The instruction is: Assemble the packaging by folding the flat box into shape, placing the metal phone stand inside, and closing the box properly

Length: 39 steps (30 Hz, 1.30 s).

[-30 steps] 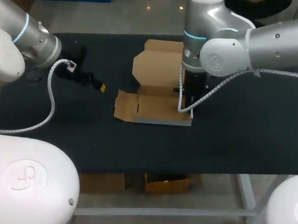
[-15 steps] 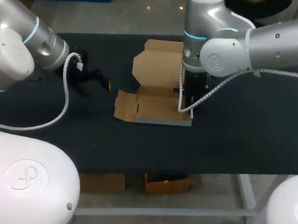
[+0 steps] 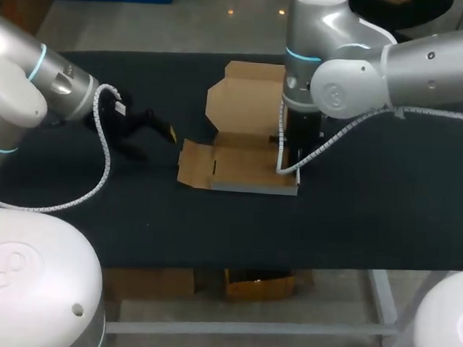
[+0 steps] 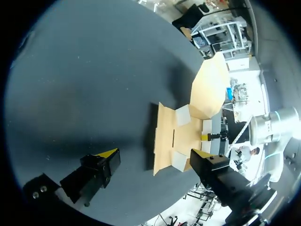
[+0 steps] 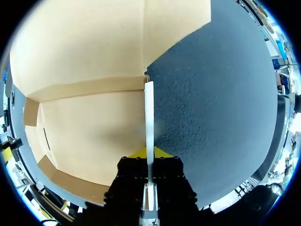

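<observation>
The right fingers (image 5: 159,153) are pressed together on a thin white side wall (image 5: 149,113) of the cardboard box (image 5: 94,127), one yellow tip on each face. The wall stands on edge and runs straight ahead of them. On one side of it lies the tan floor of the box, on the other the bare black counter (image 5: 211,94). The left fingers (image 4: 107,154) are spread wide and hold nothing, hanging above the counter (image 4: 84,84). The box (image 4: 167,141) lies ahead of them, in line with the gap between their tips and touching neither. From above, the counter (image 3: 369,219) is a dark surface across the middle of the frame. The box (image 3: 239,168) lies open just left of centre, its lid (image 3: 243,104) raised behind it and a small flap (image 3: 191,164) spread out at its left end. There the left fingers (image 3: 170,131) sit left of the box, near it but apart, dark against the dark counter so that only a yellow tip is plain. The right arm's wrist and cable cover its fingers at the box's right end.
</observation>
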Tool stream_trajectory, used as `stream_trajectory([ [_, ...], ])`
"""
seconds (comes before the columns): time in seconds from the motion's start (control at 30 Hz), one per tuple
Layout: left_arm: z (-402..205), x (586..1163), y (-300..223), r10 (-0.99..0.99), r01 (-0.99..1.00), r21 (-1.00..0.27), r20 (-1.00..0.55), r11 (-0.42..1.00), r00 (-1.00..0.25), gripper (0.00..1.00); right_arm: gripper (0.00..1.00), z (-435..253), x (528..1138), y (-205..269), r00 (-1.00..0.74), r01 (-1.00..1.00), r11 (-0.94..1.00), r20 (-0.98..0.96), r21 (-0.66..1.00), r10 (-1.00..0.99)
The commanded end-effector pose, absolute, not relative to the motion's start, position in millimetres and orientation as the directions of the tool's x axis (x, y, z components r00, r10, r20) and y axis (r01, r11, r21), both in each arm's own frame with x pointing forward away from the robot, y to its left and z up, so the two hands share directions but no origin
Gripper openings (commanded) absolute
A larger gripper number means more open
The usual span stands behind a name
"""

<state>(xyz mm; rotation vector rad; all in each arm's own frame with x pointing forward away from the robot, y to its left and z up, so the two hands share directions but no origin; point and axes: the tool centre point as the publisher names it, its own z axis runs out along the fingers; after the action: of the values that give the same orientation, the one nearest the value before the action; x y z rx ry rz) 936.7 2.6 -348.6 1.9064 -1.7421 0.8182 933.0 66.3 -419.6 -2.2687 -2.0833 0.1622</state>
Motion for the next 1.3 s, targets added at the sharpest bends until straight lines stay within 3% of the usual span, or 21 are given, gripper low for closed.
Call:
stream_trajectory([
  [0.03,-354,943,-2,-0.739,-0.991,-0.067,0.673,-0.112,0.038,1.00,0.00,-419,933,66,0.082,0.990,-0.086,-0.038,-0.115,0.996],
  [0.43,-366,945,-1,-0.723,-0.995,-0.005,0.687,-0.099,0.069,1.00,0.00,-419,933,66,0.082,0.990,-0.086,-0.038,-0.115,0.996],
  [0.5,-370,944,-5,-0.719,-0.997,0.006,0.692,-0.074,0.057,0.72,0.00,-419,933,66,0.082,0.990,-0.086,-0.038,-0.115,0.996],
  [0.57,-372,943,-10,-0.721,-0.998,0.001,0.691,-0.058,0.043,0.65,0.00,-419,933,66,0.082,0.990,-0.086,-0.038,-0.115,0.996],
  [0.63,-374,943,-15,-0.722,-0.999,-0.003,0.692,-0.044,0.029,0.67,0.00,-419,933,66,0.082,0.990,-0.086,-0.038,-0.115,0.996],
  [0.73,-377,946,-20,-0.714,-1.000,0.001,0.700,-0.032,0.023,0.55,0.00,-419,933,66,0.082,0.990,-0.086,-0.038,-0.115,0.996],
  [1.0,-385,948,-33,-0.699,-1.000,0.010,0.715,-0.024,0.024,0.55,0.00,-419,933,66,0.082,0.990,-0.086,-0.038,-0.115,0.996],
  [1.3,-391,950,-44,-0.675,-0.999,0.032,0.736,-0.039,0.050,0.33,0.00,-419,933,66,0.082,0.990,-0.086,-0.038,-0.115,0.996],
])
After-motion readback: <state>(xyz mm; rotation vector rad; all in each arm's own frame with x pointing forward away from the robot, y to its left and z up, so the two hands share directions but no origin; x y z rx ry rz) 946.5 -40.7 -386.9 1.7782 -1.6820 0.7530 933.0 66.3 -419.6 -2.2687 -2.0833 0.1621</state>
